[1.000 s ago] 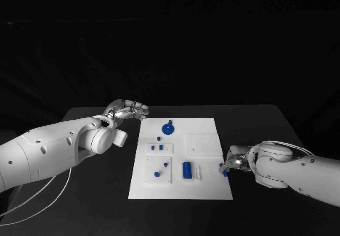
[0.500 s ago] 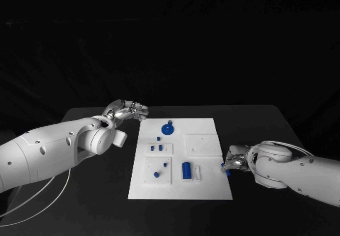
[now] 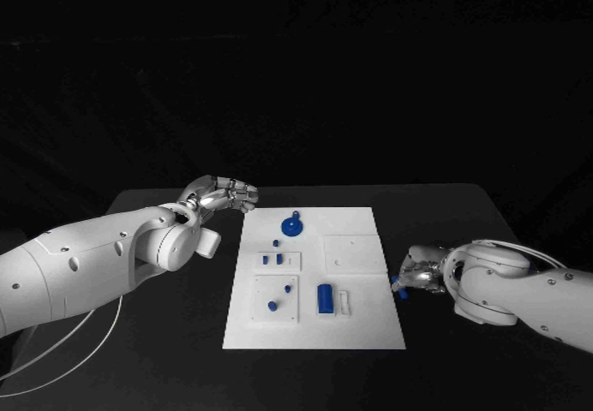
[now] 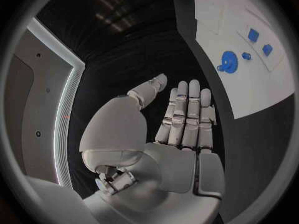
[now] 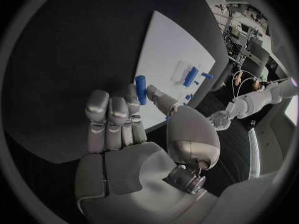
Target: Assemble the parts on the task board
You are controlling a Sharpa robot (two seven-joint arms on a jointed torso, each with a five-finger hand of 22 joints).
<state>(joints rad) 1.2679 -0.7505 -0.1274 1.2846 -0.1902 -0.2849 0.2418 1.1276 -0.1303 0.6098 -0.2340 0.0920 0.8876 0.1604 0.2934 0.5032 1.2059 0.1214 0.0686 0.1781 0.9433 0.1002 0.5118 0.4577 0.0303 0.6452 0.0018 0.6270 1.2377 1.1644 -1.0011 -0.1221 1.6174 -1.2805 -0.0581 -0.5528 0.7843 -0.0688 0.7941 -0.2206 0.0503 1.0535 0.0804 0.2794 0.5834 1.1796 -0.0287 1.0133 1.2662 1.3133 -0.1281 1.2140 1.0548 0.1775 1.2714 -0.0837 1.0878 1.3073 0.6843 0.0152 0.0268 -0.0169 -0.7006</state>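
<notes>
white task board lies flat in the middle of the black worktop, its long sides running away from the robot. small blue parts sit on it: a round disc with a little stalk near the far end, a pair of small pegs on a raised white square left of centre, two more bits on a larger square nearer the robot, and a blue cylinder lying just beside a pale slot.

right hand hovers just off the board's right edge, level with the cylinder. it pinches a short blue peg between the thumb and a fingertip; in the right wrist view the peg stands upright at the fingertips, with the other fingers curled and side by side. the peg also shows as a blue speck at the hand in the head view.

left hand is raised off the board's far left corner, near the disc but apart from it. the left wrist view shows its fingers stretched out flat and close together, thumb out to the side, with nothing in them.
</notes>
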